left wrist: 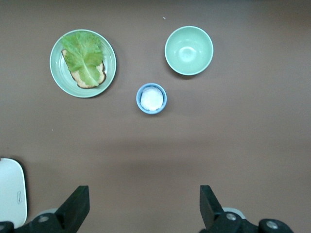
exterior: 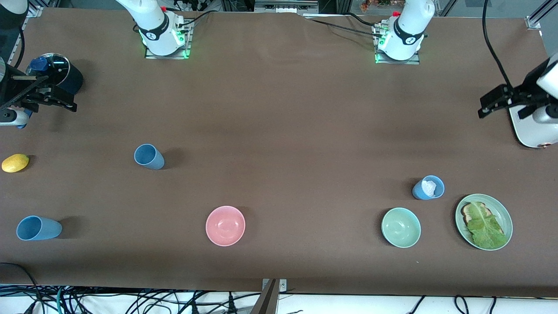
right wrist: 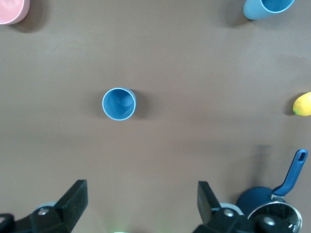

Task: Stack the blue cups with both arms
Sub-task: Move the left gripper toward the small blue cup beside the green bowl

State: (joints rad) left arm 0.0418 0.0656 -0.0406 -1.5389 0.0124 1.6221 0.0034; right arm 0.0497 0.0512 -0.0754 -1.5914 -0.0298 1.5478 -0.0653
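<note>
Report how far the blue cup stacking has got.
Nothing is stacked: three blue cups stand apart, one holding something white. Nothing is in hand: the left gripper and right gripper hang open and empty above the table. All grasping and stacking remains.

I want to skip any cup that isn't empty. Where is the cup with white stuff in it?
That blue cup stands upright toward the left arm's end of the table, just farther from the front camera than the green bowl and beside the lettuce plate.

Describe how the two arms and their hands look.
Both arms are glossy white with dark joint bands and green-lit bases. Black cables run to the left arm and right arm. The left hand and right hand are black, each with two blocky fingers.
</note>
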